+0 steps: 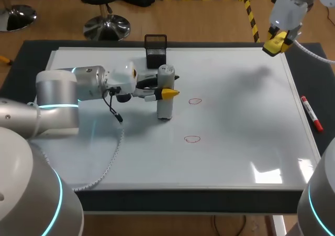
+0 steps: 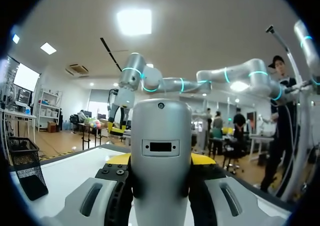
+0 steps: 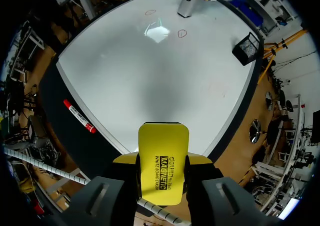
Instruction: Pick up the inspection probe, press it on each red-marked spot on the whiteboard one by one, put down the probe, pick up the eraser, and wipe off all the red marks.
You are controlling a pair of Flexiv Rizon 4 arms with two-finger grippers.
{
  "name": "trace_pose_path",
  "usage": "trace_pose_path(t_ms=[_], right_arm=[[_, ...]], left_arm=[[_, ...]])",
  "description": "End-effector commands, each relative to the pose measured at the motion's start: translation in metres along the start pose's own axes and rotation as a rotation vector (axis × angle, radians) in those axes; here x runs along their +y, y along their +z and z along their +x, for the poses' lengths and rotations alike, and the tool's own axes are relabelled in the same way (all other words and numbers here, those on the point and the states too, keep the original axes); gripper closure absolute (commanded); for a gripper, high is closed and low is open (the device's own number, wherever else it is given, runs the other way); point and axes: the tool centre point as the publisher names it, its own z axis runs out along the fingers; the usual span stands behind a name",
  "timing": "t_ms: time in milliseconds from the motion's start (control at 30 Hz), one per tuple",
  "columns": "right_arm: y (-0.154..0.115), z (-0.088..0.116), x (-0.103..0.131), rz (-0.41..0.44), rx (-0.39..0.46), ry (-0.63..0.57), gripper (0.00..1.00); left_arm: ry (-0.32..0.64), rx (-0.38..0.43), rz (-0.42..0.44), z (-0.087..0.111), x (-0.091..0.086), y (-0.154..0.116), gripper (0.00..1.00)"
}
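Clamped at mid-body between the yellow-tipped fingers of the left hand, the grey inspection probe stands upright on the whiteboard, near one red mark and short of a second red mark. Its casing looks rigid, smooth and probably light, so a firm hold around the middle suits it. Well apart, the right hand grips the yellow eraser by its edges above the board's far corner.
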Motion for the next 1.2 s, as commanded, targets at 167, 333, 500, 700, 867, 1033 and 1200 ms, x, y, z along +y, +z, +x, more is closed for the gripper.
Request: trace_pose_path(t_ms=[167, 333, 500, 700, 867, 1033, 1200], right_arm=[[-0.001, -0.001, -0.001, 0.001, 0.005, -0.002, 1.00], [-0.001, -0.001, -0.001, 0.001, 0.005, -0.002, 1.00], [-0.001, -0.001, -0.001, 0.001, 0.005, -0.002, 1.00], [-0.001, -0.001, -0.001, 0.001, 0.005, -0.002, 1.00], [-0.001, -0.001, -0.001, 0.001, 0.005, -0.002, 1.00], [-0.001, -0.001, -0.001, 0.001, 0.005, -0.002, 1.00], [-0.001, -0.001, -0.001, 0.001, 0.005, -0.002, 1.00]], left_arm=[[0.004, -0.003, 0.001, 0.000, 0.001, -0.003, 1.00], [0.014, -0.014, 0.009, 0.000, -0.007, -0.006, 1.00], [0.028, -0.037, 0.015, -0.005, -0.017, -0.016, 1.00], [0.055, -0.065, 0.019, -0.013, -0.032, -0.030, 1.00], [0.079, -0.113, 0.022, -0.025, -0.046, -0.049, 1.00], [0.108, -0.182, 0.028, -0.037, -0.060, -0.079, 1.00], [0.148, -0.254, 0.025, -0.051, -0.079, -0.108, 1.00]])
